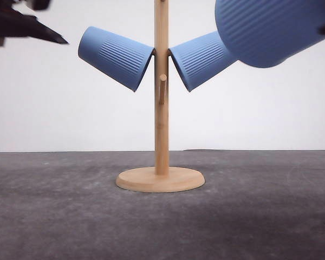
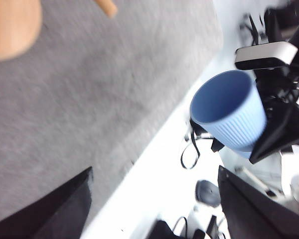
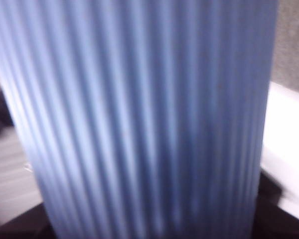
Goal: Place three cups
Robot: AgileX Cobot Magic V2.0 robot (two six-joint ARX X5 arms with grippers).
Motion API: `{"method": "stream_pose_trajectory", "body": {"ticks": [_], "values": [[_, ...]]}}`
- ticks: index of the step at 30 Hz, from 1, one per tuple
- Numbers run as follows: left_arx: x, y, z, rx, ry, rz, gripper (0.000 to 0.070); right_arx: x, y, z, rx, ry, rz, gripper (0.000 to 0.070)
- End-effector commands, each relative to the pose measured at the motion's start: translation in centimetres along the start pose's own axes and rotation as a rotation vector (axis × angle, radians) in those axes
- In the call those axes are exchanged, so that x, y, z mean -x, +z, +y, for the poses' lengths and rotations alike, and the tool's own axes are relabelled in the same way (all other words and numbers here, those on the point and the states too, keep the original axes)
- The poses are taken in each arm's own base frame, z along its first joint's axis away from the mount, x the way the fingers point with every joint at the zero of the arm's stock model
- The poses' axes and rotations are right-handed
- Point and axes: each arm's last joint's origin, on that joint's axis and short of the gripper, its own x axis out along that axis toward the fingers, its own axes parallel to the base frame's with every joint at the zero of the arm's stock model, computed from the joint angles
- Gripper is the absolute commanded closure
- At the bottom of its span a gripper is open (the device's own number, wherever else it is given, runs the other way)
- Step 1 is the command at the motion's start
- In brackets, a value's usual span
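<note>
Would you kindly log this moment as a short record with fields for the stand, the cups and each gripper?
stand: wooden peg stand upright on the grey table
hung cups: left cup and right cup tilted on pegs
free peg: front peg
third cup: held aloft by right gripper
left gripper: open, holds nothing

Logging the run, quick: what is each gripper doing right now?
Left gripper: open, holding nothing.
Right gripper: shut on the third light-blue ribbed cup, held in the air near the wooden peg stand.
</note>
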Motion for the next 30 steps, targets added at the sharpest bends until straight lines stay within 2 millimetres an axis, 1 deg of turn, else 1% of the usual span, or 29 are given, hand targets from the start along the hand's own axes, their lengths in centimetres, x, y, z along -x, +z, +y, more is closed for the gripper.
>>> {"method": "stream_pose_trajectory", "body": {"ticks": [1,5,8,12,17,20,24,27,30], "values": [[0.8,0.3,-0.4,-0.045,0.005,-0.034,0.0225,-0.2,1.1,0.1,-0.173,0.018,0.013,0.0421],[2.2,-0.2,-1.0,-0.060,0.025,-0.085,0.0225,-1.5,3.6,0.2,-0.247,0.038,0.021,0.0421],[2.7,-0.6,-1.4,-0.075,0.034,-0.108,0.0225,-2.1,5.4,1.3,-0.233,0.100,-0.010,0.0421],[3.0,-0.8,-1.9,-0.091,0.035,-0.119,0.0225,-2.9,7.8,2.7,-0.186,0.199,-0.100,0.0421],[3.1,-0.9,-2.0,-0.091,0.036,-0.120,0.0226,-4.3,10.0,2.7,-0.182,0.266,-0.173,0.0421],[3.1,-0.9,-2.0,-0.091,0.035,-0.120,0.0226,-5.5,10.4,2.6,-0.167,0.281,-0.166,0.0421],[3.1,-0.9,-2.0,-0.091,0.035,-0.120,0.0226,-6.4,10.1,2.8,-0.159,0.287,-0.132,0.0421],[3.1,-0.9,-2.0,-0.091,0.035,-0.120,0.0226,-6.7,9.9,2.9,-0.161,0.284,-0.124,0.0421],[3.1,-0.9,-2.0,-0.090,0.035,-0.120,0.0226,-6.7,10.1,2.7,-0.183,0.281,-0.161,0.0421]]}}
